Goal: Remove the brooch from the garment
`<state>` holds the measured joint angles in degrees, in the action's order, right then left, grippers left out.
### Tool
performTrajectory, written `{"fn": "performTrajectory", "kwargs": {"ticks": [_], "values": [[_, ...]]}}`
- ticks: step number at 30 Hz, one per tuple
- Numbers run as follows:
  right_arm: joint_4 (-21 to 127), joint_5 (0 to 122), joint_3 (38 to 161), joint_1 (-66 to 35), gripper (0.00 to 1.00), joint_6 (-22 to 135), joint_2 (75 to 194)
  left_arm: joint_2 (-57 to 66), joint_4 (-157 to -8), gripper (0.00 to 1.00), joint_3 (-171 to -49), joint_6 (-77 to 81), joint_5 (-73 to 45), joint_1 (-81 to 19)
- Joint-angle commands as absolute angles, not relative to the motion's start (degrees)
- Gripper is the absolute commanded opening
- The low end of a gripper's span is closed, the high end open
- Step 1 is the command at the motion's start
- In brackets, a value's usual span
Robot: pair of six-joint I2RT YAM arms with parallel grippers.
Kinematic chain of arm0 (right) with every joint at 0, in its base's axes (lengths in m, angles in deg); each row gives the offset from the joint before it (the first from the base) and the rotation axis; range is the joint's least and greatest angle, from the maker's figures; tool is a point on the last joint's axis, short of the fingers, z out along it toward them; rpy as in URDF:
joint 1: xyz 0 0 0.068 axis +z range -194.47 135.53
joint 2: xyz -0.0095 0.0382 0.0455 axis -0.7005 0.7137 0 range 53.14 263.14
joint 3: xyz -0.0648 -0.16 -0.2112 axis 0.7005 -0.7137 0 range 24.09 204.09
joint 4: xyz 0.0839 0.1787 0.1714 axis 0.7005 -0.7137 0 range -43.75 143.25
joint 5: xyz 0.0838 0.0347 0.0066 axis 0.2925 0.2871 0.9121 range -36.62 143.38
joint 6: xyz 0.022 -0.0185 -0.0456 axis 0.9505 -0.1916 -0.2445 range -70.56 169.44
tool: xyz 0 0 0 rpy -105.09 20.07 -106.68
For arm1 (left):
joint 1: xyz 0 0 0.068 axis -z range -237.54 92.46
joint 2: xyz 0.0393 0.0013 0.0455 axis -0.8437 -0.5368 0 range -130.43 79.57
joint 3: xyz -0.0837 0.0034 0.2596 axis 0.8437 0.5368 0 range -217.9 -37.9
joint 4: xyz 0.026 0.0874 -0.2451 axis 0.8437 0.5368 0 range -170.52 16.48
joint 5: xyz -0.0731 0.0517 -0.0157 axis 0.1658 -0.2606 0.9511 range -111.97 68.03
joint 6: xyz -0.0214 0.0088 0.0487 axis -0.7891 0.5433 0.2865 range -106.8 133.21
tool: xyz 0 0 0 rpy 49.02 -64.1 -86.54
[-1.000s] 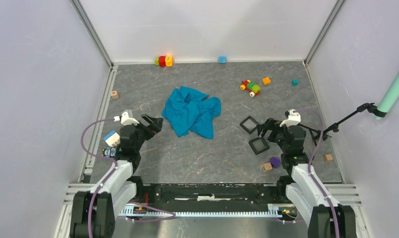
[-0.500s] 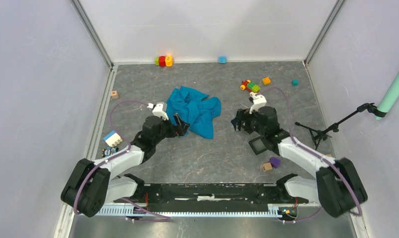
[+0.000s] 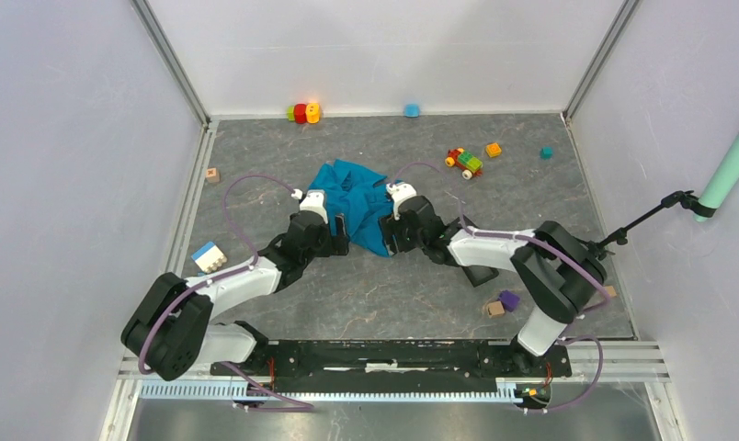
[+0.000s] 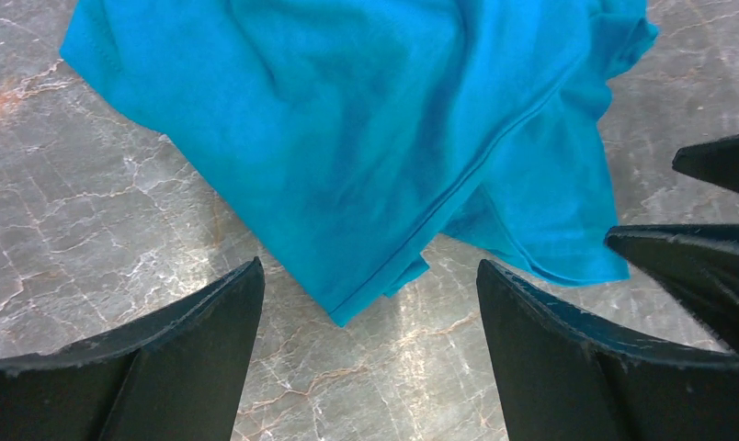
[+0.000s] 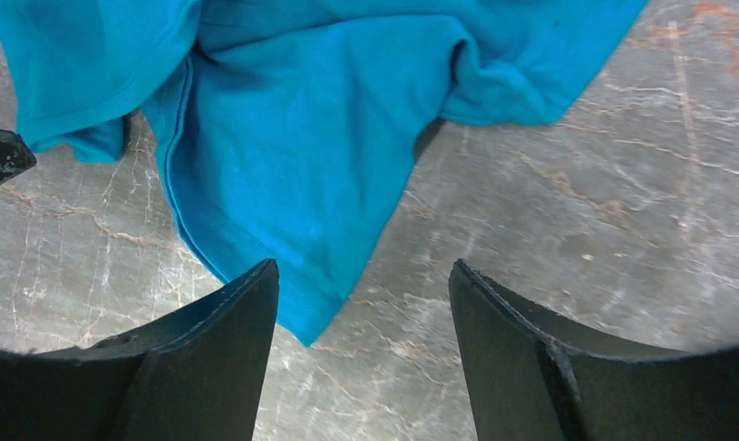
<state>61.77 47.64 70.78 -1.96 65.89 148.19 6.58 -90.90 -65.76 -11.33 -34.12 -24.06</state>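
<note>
The garment [image 3: 358, 190] is a crumpled blue cloth in the middle of the grey marbled floor. My left gripper [image 3: 340, 230] stands at its near left edge and my right gripper [image 3: 392, 233] at its near right edge, facing each other. In the left wrist view the garment [image 4: 366, 138] has a hemmed corner hanging down between the open jaws of the left gripper [image 4: 368, 266]. In the right wrist view another corner of the garment [image 5: 301, 119] reaches between the open jaws of the right gripper [image 5: 362, 264]. Neither gripper holds anything. The brooch is hidden in every view.
A toy car [image 3: 464, 163], an orange block [image 3: 493, 150] and a teal piece [image 3: 547, 152] lie at the back right. Near the right arm are a purple piece [image 3: 508, 299] and a tan cube [image 3: 494, 310]. A white and blue block [image 3: 207, 256] lies at the left. A stand [image 3: 642, 216] reaches in from the right wall.
Both arms have swung inward and down to the near edge of the cloth. The right arm now covers the black frames.
</note>
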Motion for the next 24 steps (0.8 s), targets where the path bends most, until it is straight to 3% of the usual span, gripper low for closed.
{"fn": "performTrajectory", "kwargs": {"ticks": [1,6,9,10,14,15,24], "values": [[60.4,41.5,75.7,1.0,0.73,67.1,152.6,5.0,-88.8,0.9,-68.8,-9.1,-37.7,-23.9],[58.3,38.0,78.1,3.9,0.71,67.5,156.3,3.4,-87.9,0.91,-69.7,-9.1,-38.4,-23.9],[58.1,37.3,78.1,4.7,0.59,67.9,157.3,2.0,-86.5,0.91,-70.7,-9.3,-39.1,-23.9],[58.0,37.1,78.1,4.9,0.52,68.0,157.6,1.7,-86.2,0.91,-71.1,-9.4,-39.2,-24.0],[57.5,35.1,77.4,4.8,0.03,68.3,156.3,0.6,-86.4,0.89,-71.2,-10.1,-37.6,-23.8],[57.7,33.9,77.0,4.8,0.0,68.5,154.9,0.4,-86.5,0.89,-71.3,-10.1,-37.2,-23.8],[56.2,28.7,73.0,4.6,0.0,66.4,145.1,3.9,-86.7,0.84,-70.6,-6.9,-41.3,-20.6]]}}
